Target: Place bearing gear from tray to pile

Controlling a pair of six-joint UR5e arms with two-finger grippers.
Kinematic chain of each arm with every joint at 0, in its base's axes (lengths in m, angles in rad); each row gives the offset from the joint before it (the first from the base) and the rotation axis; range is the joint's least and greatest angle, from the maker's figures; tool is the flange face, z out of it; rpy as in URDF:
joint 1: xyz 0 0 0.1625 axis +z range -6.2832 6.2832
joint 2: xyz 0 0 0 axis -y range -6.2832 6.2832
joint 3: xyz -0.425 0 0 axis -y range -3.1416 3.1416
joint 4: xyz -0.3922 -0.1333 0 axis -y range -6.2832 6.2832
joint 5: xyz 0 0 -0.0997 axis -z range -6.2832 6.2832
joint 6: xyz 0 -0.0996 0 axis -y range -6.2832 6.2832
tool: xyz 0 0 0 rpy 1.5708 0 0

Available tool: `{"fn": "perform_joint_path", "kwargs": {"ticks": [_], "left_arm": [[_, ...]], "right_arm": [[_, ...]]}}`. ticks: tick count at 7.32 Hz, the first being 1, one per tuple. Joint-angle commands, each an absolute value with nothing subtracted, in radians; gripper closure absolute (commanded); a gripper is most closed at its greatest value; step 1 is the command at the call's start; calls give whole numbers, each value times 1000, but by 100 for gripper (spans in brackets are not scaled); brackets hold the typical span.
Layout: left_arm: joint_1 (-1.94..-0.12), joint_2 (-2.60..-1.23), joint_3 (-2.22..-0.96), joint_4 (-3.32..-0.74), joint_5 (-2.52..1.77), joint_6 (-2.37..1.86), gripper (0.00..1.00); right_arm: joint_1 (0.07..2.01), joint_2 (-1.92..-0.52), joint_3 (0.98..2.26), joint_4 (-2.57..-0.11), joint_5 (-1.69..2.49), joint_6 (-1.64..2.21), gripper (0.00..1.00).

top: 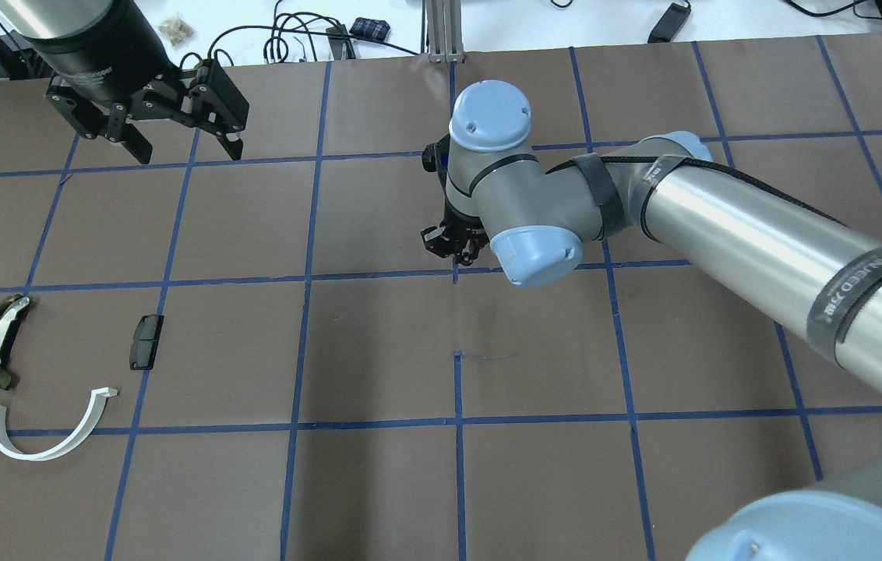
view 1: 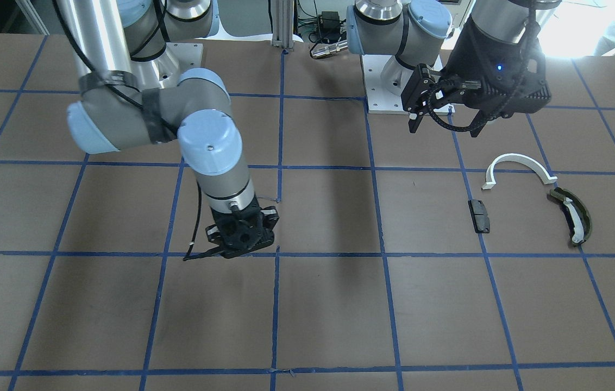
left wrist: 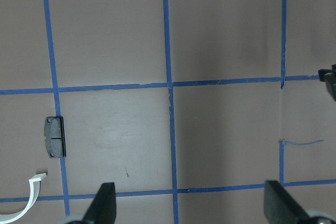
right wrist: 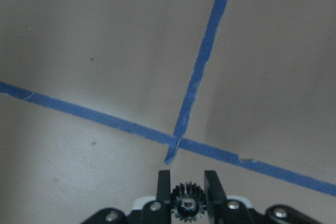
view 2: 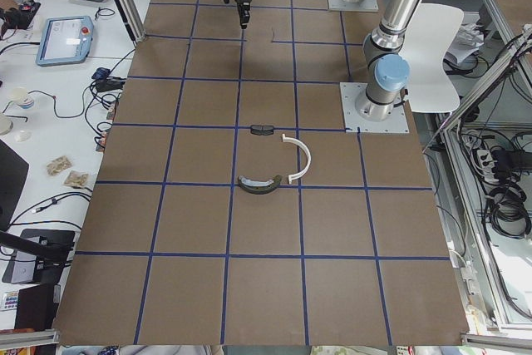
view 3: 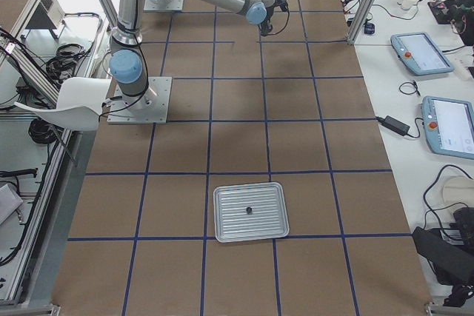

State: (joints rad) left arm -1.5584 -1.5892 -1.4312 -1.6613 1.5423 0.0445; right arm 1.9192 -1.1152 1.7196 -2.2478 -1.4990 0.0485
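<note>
A: Starting from the table's right end. What's nearest?
B: Tray (view 3: 268, 224), metal, flat on the table (view 3: 311, 138), across a tape line. One small dark part (view 3: 249, 210) near its middle, too small to name.

A: And the bearing gear?
B: Further up the table, well apart from the tray. Bearing gear (right wrist: 187, 206) sits in the right gripper (right wrist: 187, 179). Fingers (right wrist: 164, 187) are closed on its toothed rim, one on each side. It is black, with its bore facing the wrist camera.

A: Gripper's position?
B: Pointing down over a crossing of blue tape lines (right wrist: 195, 90). Appears clear of the surface.

A: Beyond that?
B: Left gripper (top: 184, 144), held high over the table's left half. Jaws spread wide, empty.

A: The pile?
B: Farthest out, toward the left end. Three loose parts flat on the table.
- Black block (top: 146, 341) lies on a tape line, by itself.
- White arc (view 1: 515, 157) is a half-ring with its open side away from the robot.
- Olive piece (view 1: 576, 217) is curved and carries a white strip.

One end of the arc lies just beside one end of the olive piece; I cannot tell whether they touch.

A: Gear to pile?
B: Well apart.
</note>
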Motion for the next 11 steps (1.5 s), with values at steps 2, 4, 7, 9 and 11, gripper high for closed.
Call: {"fn": "perform_joint_path", "kwargs": {"ticks": [2,4,7,9,11], "left_arm": [[-1559,-1589,-1431,-1661,1542,44,0],[-1559,-1589,-1431,-1661,1542,44,0],[-1568,-1610,-1451,-1652,1540,25,0],[-1586,-1650,-1468,-1623,1529,-125,0],[-1760,-1738,-1567,-1400,1491,-246,1]], "right_arm": [[1921,-1120,1740,-2260,-1500,45,0],[1849,-1155,1660,-2194,-1506,-46,0],[1563,-1253,1631,-2057,-1540,-311,0],[1308,-1299,1631,-1953,-1542,-596,0],[1017,-1292,1631,-1962,-1551,-970,0]]}}
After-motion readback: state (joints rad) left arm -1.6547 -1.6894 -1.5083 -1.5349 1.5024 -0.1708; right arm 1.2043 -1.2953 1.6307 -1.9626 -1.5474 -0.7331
